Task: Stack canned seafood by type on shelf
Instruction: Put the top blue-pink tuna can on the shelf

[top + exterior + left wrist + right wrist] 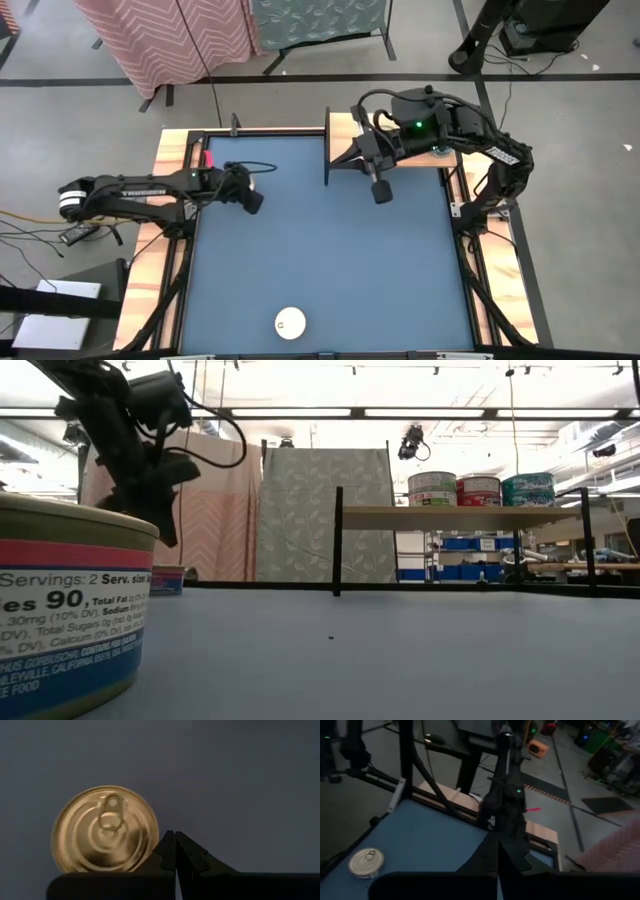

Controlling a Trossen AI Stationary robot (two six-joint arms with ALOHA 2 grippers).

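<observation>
Foreground tin (pixel 65 610), shelf (pixel 455 513) beyond

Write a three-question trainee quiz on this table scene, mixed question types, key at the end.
1. True or false: the left gripper is holding the gold-lidded tin.
2. How many tins stand side by side on the shelf in the low view? A) one B) three C) five
3. Fill in: in the high view, the white-lidded tin sits near the table's ___ edge.

Key: 1. False; its fingers are shut beside the tin, holding nothing. 2. B. 3. Bottom (near) edge.
</observation>
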